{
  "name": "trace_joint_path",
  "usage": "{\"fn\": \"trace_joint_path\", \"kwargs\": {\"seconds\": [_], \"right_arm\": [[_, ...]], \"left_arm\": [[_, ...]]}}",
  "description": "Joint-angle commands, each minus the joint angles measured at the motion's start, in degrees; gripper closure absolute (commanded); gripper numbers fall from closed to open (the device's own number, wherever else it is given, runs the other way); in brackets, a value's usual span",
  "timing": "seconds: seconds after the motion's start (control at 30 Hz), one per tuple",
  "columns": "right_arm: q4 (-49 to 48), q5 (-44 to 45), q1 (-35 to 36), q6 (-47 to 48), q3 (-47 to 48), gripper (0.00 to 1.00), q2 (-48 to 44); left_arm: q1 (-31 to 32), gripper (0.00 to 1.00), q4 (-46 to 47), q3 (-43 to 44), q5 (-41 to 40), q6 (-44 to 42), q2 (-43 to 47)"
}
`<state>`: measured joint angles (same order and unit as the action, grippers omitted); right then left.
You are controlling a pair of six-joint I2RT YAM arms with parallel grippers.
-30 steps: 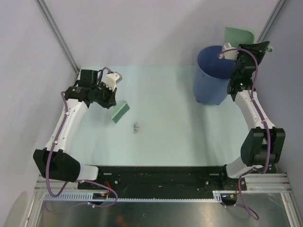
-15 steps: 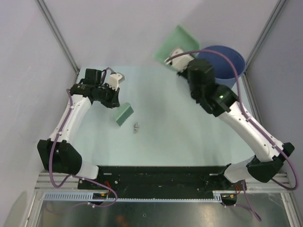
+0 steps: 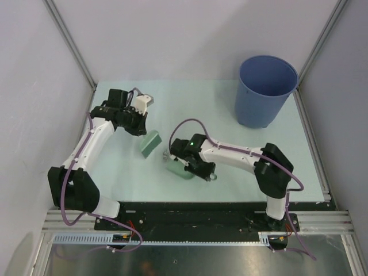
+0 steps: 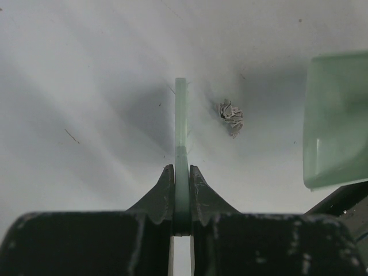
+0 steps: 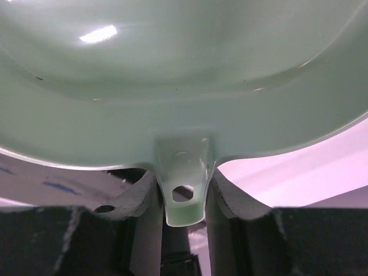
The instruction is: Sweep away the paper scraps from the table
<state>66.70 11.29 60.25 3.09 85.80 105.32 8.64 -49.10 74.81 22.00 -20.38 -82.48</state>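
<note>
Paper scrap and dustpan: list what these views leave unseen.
- Right wrist: the dustpan fills the frame, hiding the table and paper scrap.
- Top: the right arm covers most of the dustpan; lip contact unclear.
- Left wrist: dustpan cut by right edge; brush edge-on, bristles unseen.

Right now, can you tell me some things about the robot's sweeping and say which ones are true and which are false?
1. The left gripper is shut on the green brush. True.
2. The right gripper is empty. False: it is shut on the handle of the green dustpan.
3. A grey paper scrap lies on the table between the brush and the dustpan. True.
4. The blue bin is tipped on its side. False: it stands upright at the table's far right corner.
</note>
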Motion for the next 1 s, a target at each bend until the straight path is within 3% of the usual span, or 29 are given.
{"fn": "trace_joint_path", "kwargs": {"seconds": [0.0,0.33,0.57,0.73,0.97], "right_arm": [[5.29,-8.12,1.54,-5.29,-0.98,1.00,3.12],[2.48,-6.28,0.22,-4.41,0.24,1.00,13.50],[-3.41,-5.57,-0.31,-6.25,5.08,1.00,14.93],[-9.91,-7.15,0.57,-5.73,0.61,1.00,9.74],[-11.50,-7.95,1.80,-5.46,-2.39,1.00,7.36]], "left_arm": [[0.76,1.00,2.17,-1.76,-0.73,0.78,0.83],[4.54,1.00,2.08,-5.28,5.32,0.52,-0.49],[8.67,1.00,-6.69,-2.75,24.39,-5.71,3.89],[5.69,1.00,-8.20,2.26,17.40,-3.36,6.80],[2.69,1.00,-8.20,7.28,14.84,-2.91,7.77]]}}
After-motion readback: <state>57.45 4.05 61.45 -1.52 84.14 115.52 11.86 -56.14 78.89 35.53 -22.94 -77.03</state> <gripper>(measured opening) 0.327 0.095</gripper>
